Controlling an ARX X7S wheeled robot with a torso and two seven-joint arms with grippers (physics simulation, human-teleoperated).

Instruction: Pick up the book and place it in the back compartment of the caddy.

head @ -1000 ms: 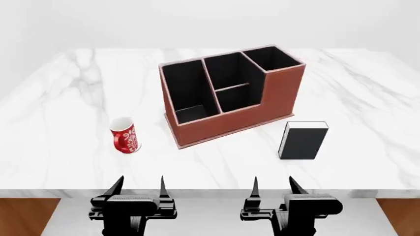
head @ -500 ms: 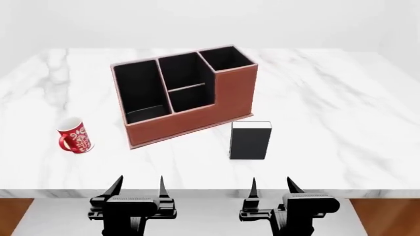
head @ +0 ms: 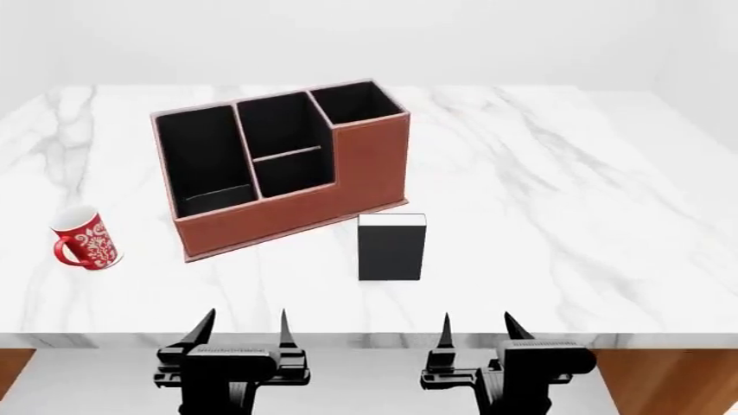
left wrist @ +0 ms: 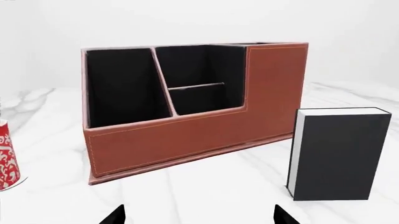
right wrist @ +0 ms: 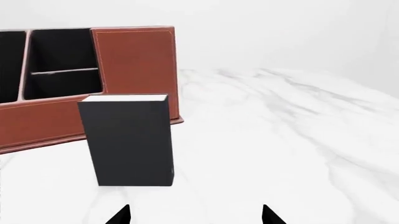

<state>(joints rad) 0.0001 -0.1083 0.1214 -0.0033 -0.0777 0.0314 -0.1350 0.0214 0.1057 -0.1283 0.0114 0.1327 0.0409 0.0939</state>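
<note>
The black book (head: 391,249) stands upright on the white marble counter (head: 554,190), a little below the centre of the head view, its plain cover facing the camera and a strip of white page edges showing along its top. It sits just in front of the taller end of the red-brown caddy (head: 289,203), close to the caddy's lower right corner but apart from it; the book hides part of the caddy in the right wrist view.

The caddy lies at an angle in the upper left part of the head view, its black interior split by thin walls into four cells: one long cell at the left, two smaller ones in the middle, and a raised cell at the upper right end. All four cells look bare inside.

A red patterned mug (head: 85,243) stands at the left edge of the head view, well apart from the caddy and the book.

Both arms sit low at the bottom of the head view, short of the counter's near edge. The left tool (head: 244,328) has its two dark fingers spread apart with nothing between them, and the right tool (head: 479,328) is likewise spread and bare. In the left wrist view the caddy (left wrist: 187,121) fills the middle, with the book (left wrist: 339,156) at the right and a sliver of the mug (left wrist: 7,158) at the left edge. In the right wrist view the book (right wrist: 129,142) stands centre left, before the caddy (right wrist: 134,65).
</note>
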